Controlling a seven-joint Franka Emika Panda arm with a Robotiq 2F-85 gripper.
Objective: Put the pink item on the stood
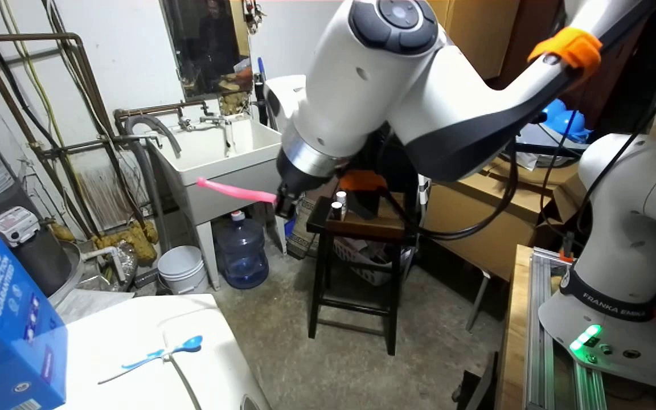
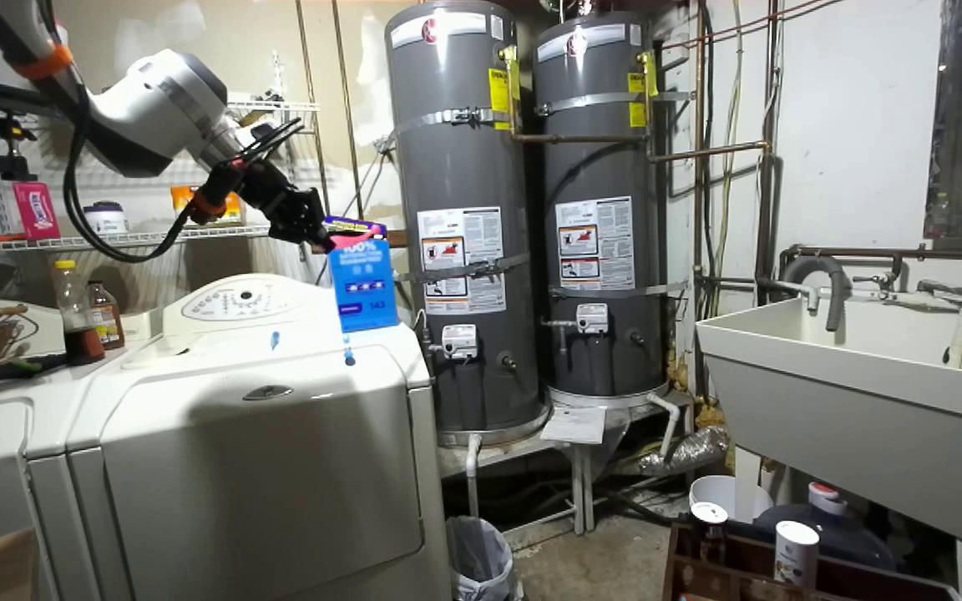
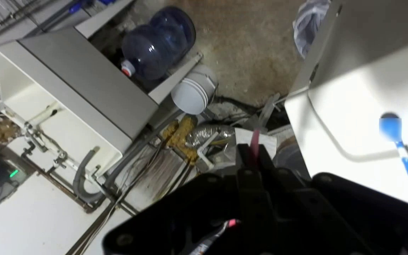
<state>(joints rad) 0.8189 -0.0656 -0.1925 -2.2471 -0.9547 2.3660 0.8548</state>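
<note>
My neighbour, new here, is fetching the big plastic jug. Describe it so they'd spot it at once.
Start from the big white sink, which stands on legs. Down between those legs is the plastic jug, upright, with a white bucket just past one leg. Unlike that open-topped bucket, the jug is see-through blue with a red-and-white cap.

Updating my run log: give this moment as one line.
gripper: shut on pink item | pink item: aloft, clear of stool | placing: not yet done

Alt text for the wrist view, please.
The black tool is shut on a pink item, lower middle. A white sink is at left, a blue jug and a white bucket near it; a blue spoon lies on a white appliance at right.
</note>
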